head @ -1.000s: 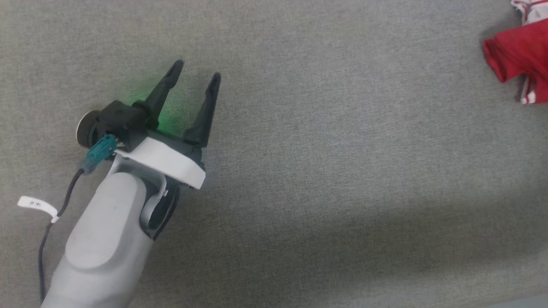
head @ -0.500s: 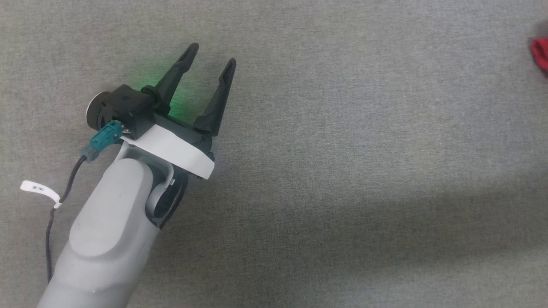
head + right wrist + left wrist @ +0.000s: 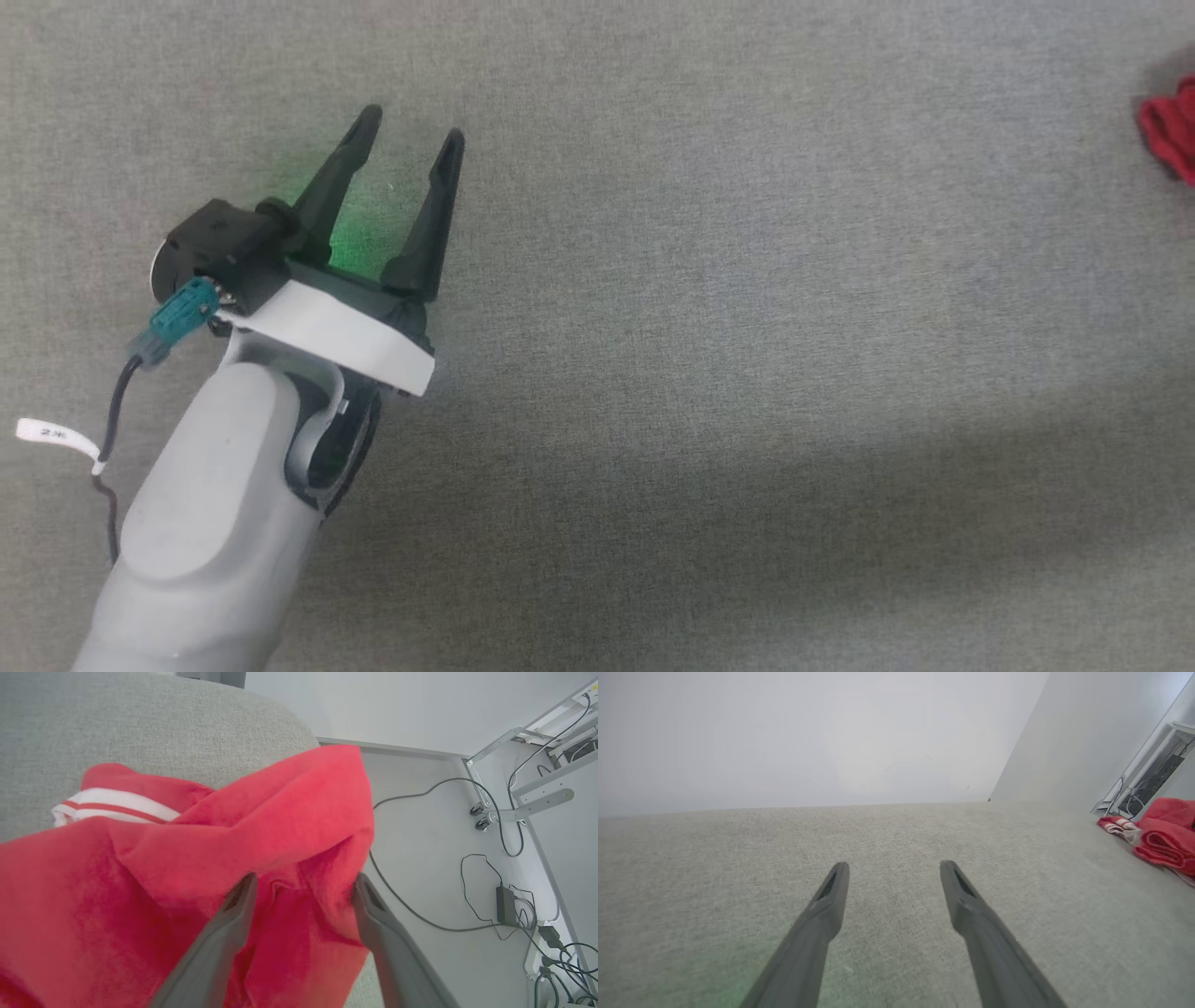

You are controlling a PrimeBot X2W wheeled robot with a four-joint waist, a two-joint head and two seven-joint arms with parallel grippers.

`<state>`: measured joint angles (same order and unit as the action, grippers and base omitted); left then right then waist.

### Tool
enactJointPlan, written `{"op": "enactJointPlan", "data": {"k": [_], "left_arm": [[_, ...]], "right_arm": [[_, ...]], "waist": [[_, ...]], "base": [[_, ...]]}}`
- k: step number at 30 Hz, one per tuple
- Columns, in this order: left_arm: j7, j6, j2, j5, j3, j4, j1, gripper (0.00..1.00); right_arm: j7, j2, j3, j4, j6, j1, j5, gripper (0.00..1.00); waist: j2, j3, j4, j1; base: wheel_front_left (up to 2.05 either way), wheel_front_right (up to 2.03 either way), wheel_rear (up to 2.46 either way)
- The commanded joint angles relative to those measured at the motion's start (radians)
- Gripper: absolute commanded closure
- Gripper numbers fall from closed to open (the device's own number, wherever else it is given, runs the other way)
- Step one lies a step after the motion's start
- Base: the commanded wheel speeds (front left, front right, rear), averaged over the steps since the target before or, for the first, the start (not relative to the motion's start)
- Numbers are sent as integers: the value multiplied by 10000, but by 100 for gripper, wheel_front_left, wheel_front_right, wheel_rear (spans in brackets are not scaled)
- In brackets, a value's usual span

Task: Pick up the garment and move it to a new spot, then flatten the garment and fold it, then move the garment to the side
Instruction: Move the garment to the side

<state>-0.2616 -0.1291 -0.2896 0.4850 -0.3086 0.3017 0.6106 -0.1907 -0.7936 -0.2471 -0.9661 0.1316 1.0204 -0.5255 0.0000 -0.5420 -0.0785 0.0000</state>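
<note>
The garment (image 3: 210, 858) is a crumpled heap of red cloth with a white, red-striped trim, lying at the edge of the grey cloth surface (image 3: 140, 723). My right gripper (image 3: 304, 878) is open, its fingers spread wide with red folds lying between them. A small red part of the garment (image 3: 1172, 140) shows at the head view's right edge, and it lies far right as a bunched heap (image 3: 1164, 837) in the left wrist view. My left gripper (image 3: 412, 127) hovers open and empty over bare grey surface, far left of the garment; the left wrist view shows the same open fingers (image 3: 894, 865).
The grey surface (image 3: 747, 373) spreads wide around the left arm. Past its rounded edge by the garment lies pale floor (image 3: 430, 858) with cables, a power adapter (image 3: 505, 905) and a metal frame (image 3: 523, 807). A white wall (image 3: 808, 742) stands behind the surface.
The head picture has shifted, so less of the garment shows at the right edge than a second ago. The left gripper has stayed open and sits about where it was.
</note>
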Motion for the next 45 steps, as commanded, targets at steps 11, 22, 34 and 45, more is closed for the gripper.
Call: {"op": "enactJointPlan", "data": {"k": [11, 22, 34, 45], "left_arm": [[-39, -12, -132, -196, 786, -506, -807, 0], [-39, -3, -17, -791, 1777, -773, -1969, 0], [-41, -5, -85, -873, 2823, -936, -3526, 0], [-39, -8, -251, -812, 3730, -1192, -5109, 0]], "right_arm": [[751, 122, -560, -33, -19, 19, -457, 0], [1666, 715, -1155, 650, -19, -804, -1128, 0], [2842, 1446, -1295, 1751, -19, -2602, -1476, 0], [3840, 2290, -828, 2930, -18, -4375, -996, 0]], "waist": [[0, 851, 113, 0], [0, 2088, 468, 0], [0, 3574, 1026, 0], [0, 4494, 1102, 0]], "base": [[0, 0, 0], [0, 0, 0], [0, 0, 0], [0, 0, 0]]}}
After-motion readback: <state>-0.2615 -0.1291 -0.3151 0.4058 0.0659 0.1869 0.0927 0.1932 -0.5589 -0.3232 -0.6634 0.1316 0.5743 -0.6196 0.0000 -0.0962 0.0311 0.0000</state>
